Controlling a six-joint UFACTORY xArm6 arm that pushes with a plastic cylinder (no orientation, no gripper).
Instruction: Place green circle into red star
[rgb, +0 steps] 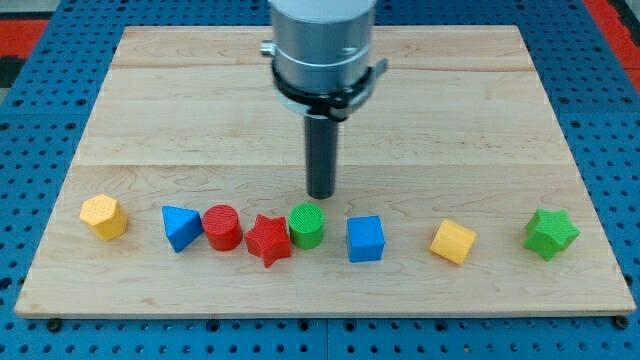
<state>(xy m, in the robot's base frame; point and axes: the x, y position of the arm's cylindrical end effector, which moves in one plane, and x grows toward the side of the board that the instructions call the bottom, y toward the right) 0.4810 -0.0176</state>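
My tip hovers just at 12 o'clock of the green plastic circle block, not touching the red plastic star block; light and slippery, it needs a centred push. No gripper exists.

I work in a robotics lab: my pale wooden worktop lies on a blue perforated mounting plate, with small printed test blocks such as a yellow hexagon block set out

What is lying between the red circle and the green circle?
In the camera view, the red star lies between the red circle and green circle.
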